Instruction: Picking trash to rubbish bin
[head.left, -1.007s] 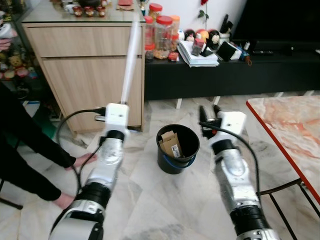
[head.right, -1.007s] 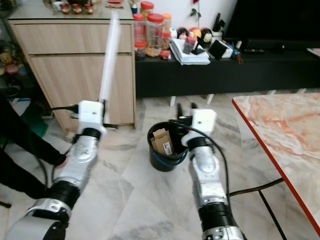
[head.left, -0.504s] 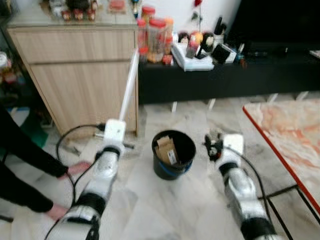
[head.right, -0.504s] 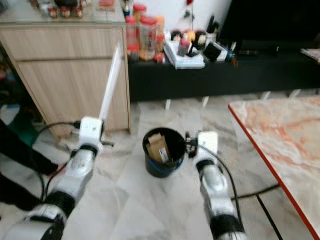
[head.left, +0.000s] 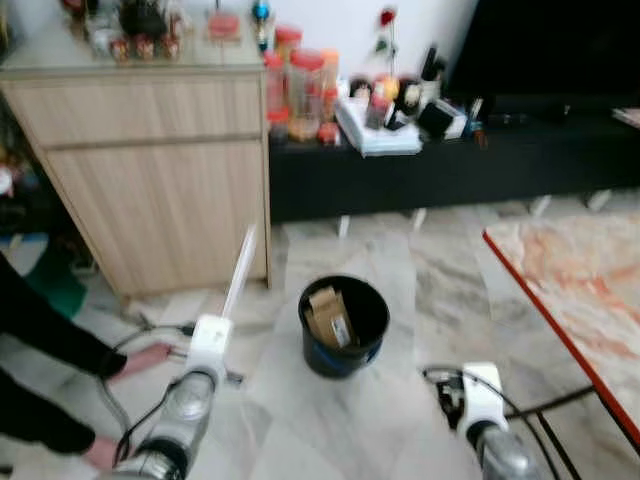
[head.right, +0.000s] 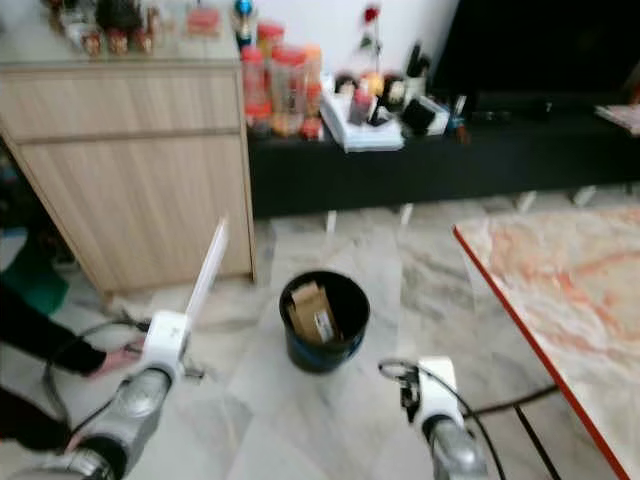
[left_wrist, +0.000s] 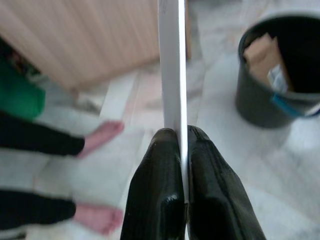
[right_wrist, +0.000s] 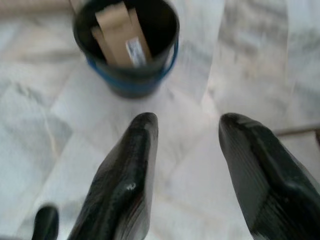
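I'm looking down at a pale marble floor (head.left: 330, 420) with a wooden cabinet (head.left: 150, 170) far left and a low black unit (head.left: 450, 160) along the far wall, cluttered with jars and papers. A red-edged marble surface (head.left: 580, 290) comes in at the right.

The black rubbish bin (head.left: 343, 325) with a blue band stands on the floor in the middle, between my two arms and a little farther off. Brown cardboard pieces (head.left: 328, 316) stand inside it, one with a white label.

My left claw (left_wrist: 182, 150) is clamped tight on a long white strip (left_wrist: 171, 65), which rises from the fingers and tilts toward the cabinet; in the head view it stands left of the bin.

My right claw (right_wrist: 187, 132) is spread wide with nothing between the fingers, hanging over bare floor on the near side of the bin.

At the far left a person in dark trousers stands with bare feet on the floor just beside my left arm. The whole picture is somewhat blurred.
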